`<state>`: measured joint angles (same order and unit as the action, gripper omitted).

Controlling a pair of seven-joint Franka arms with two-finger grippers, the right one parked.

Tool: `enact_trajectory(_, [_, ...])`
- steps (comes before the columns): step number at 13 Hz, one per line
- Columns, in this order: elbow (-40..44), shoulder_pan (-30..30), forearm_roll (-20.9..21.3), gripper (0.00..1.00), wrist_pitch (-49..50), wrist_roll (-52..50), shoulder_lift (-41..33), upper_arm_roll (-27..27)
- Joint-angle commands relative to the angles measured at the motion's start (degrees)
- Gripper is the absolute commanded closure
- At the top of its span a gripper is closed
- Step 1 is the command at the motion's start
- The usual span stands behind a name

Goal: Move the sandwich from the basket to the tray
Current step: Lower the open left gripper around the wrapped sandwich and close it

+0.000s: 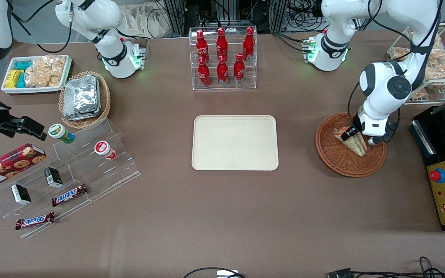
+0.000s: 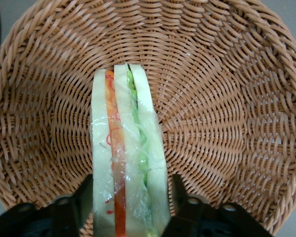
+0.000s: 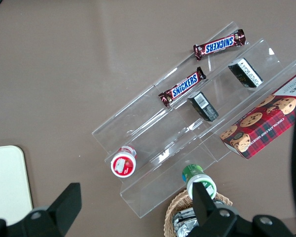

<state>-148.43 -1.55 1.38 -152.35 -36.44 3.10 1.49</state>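
Straddling the sandwich (image 2: 128,158) in the basket (image 2: 227,98), wrist-view pincer (image 2: 130,197) fingers touching both sides.

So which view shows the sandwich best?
The left wrist view: the sandwich stands on edge in the basket, layers clear, the tool straddling it. The front view shows it partly covered by the arm; the right wrist view misses it.

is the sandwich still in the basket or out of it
In. The sandwich sits on the weave of the basket, with the gripper straddling it, one finger on each bread side.
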Motion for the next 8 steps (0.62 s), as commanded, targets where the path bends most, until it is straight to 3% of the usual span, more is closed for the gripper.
enact_trajectory(1, [-1.07,-0.47,1.69,0.76,-1.55,1.62,-0.55,0.27])
enact_trajectory(2, [-1.16,-2.03,1.78,0.81,-1.55,2.86,-0.64,0.27])
enact_trajectory(8, [-0.02,-5.65,1.7,0.81,9.77,21.47,-8.97,0.27])
